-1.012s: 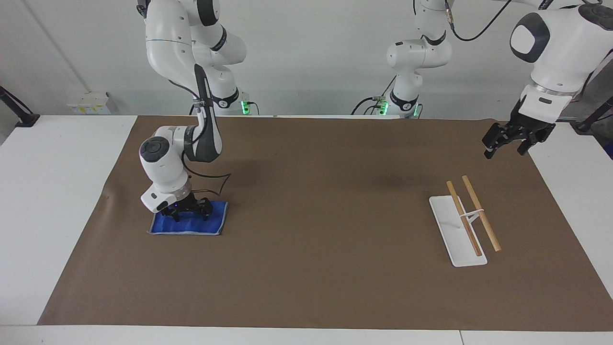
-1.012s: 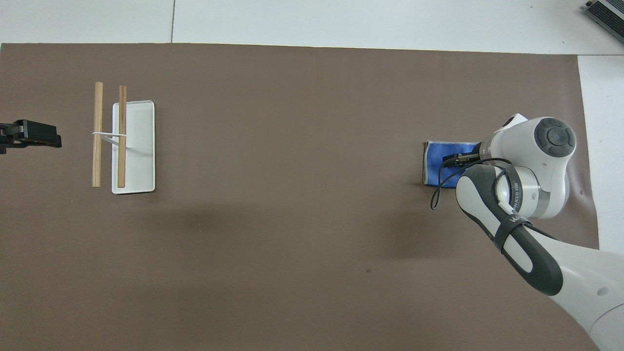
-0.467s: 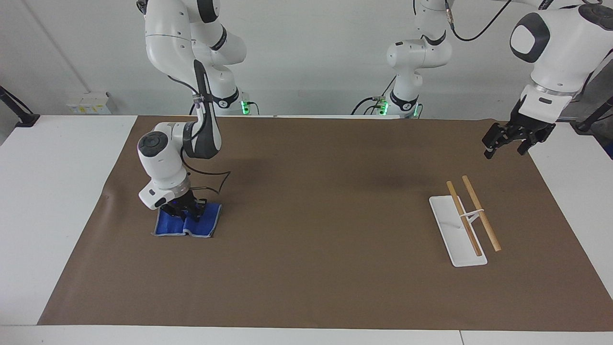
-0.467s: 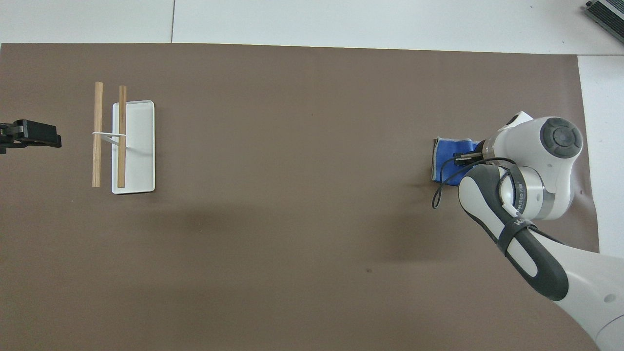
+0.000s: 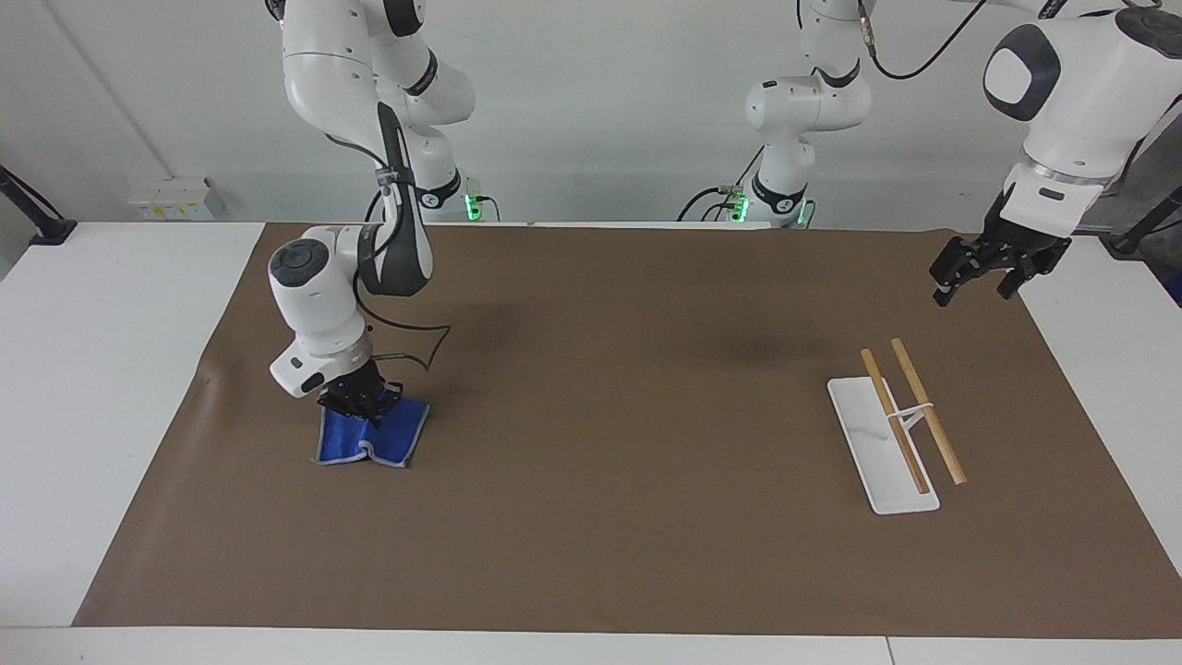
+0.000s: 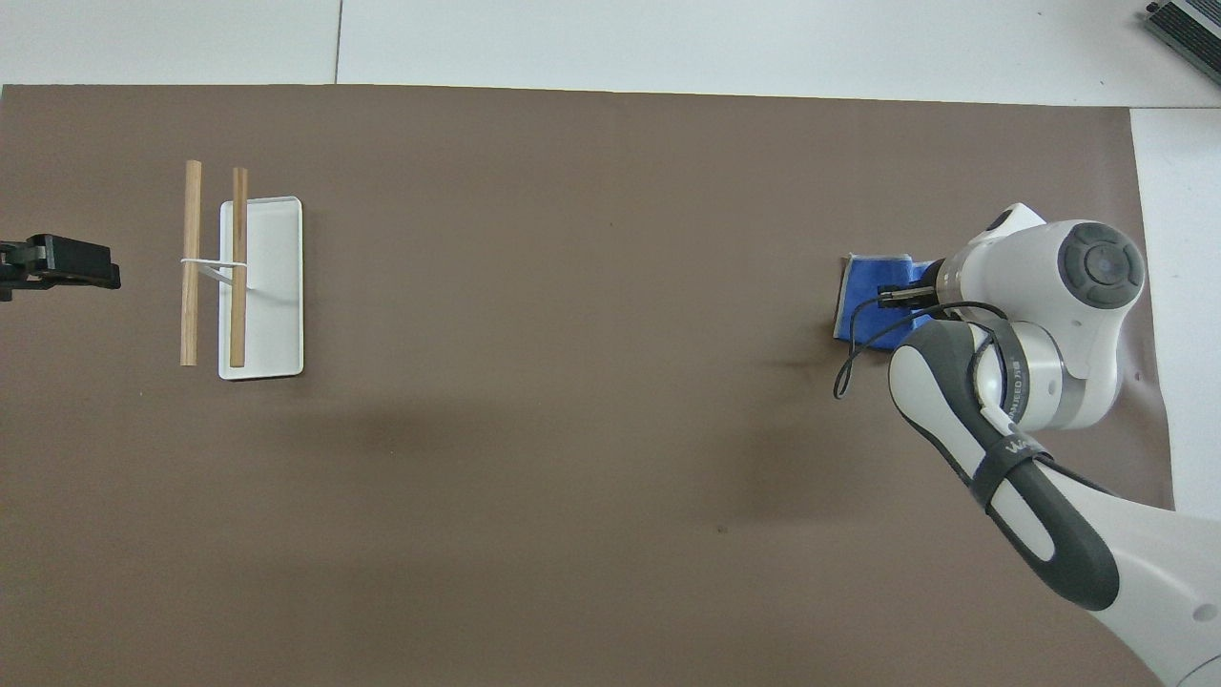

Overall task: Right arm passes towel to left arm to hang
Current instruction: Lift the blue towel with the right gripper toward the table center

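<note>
A: What did the table look like?

B: A white table [image 5: 111,388] under a plain pale wall, most of it covered by a brown mat [image 5: 609,434].

A: Where was the towel?

B: The towel [image 5: 371,437] was at the right arm's end of the mat. The right gripper [image 5: 362,404] had its fingertips pinched together on the cloth's upper edge, so the blue fabric was gathered there and hung down from it in folds, with the lower hem apparently touching the mat. From overhead the towel [image 6: 870,301] showed only partly, the right arm [image 6: 1040,324] covering the rest.

A: And the other arm?

B: The left arm [image 5: 1071,102] waited. Its left gripper [image 5: 983,277] hung in the air over the mat's edge at its own end of the table, fingers spread apart and holding nothing.

A: Anything else on the mat?

B: A hanging rack [image 5: 900,429] stood near the left gripper: a white base plate with two wooden rods across a thin white support.
</note>
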`<state>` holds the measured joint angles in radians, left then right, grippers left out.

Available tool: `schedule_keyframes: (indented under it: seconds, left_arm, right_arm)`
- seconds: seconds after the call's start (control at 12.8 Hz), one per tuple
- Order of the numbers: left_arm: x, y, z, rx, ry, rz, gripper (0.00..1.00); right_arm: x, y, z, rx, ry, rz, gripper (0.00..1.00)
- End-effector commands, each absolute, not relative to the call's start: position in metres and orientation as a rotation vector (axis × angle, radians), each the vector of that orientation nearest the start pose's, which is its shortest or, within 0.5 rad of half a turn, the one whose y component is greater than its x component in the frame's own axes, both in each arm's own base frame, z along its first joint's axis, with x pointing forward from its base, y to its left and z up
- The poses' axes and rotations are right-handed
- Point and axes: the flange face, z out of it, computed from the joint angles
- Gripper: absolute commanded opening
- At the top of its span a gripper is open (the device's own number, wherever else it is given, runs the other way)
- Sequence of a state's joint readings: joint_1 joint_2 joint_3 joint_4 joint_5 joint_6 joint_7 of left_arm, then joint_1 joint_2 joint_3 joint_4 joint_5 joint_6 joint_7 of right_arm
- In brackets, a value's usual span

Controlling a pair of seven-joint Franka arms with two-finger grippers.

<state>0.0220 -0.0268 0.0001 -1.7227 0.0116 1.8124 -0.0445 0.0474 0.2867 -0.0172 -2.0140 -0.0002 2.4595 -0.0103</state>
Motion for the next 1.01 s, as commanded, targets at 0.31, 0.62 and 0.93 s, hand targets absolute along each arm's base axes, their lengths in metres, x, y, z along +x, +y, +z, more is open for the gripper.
schedule_keyframes:
  seconds: [0.31,0.62,0.93]
  left_arm:
    - [0.556,0.017,0.59,-3.136,-0.104,-0.193,1.0]
    - [0.556,0.017,0.589,-3.136,-0.104,-0.19,1.0]
    - [0.556,0.017,0.59,-3.136,-0.104,-0.193,1.0]
  right_arm:
    - [0.625,0.139,0.419,-2.993,0.089,-0.301,0.0]
    - [0.612,0.196,0.457,-2.774,0.139,-0.254,0.0]
    - [0.6,0.249,0.483,-2.698,0.036,-0.333,0.0]
